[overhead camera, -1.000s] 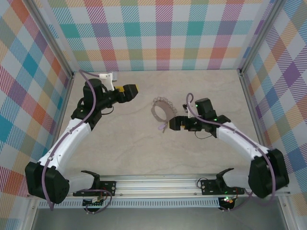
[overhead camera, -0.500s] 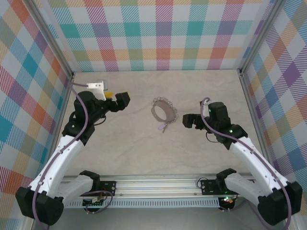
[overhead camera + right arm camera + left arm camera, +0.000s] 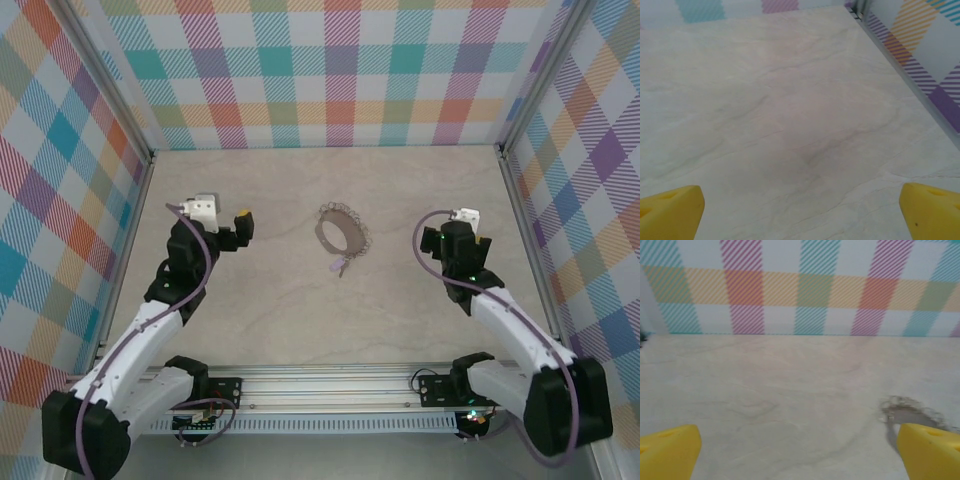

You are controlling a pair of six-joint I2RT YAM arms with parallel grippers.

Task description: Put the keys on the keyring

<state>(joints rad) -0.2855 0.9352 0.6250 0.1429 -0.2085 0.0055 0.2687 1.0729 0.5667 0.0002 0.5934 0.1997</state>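
The keyring, a thin silver hoop fringed with small silvery pieces, lies flat in the middle of the table. The key, tiny with a lilac head, lies just in front of the hoop, touching or almost touching its near rim. My left gripper hangs well to the left of the hoop, open and empty. In the left wrist view its yellow fingertips frame bare table, and the keyring peeks out at the right. My right gripper sits far to the right, open and empty, facing the back right corner.
Plaid walls enclose the table on three sides. A metal frame post runs along the right wall. The aluminium rail with both arm bases spans the near edge. Bare marble-patterned tabletop lies in front of the hoop.
Both arms have drawn back from the hoop. The left gripper moved left and nearer; the right gripper left the key's side, swung right and turned toward the back corner.
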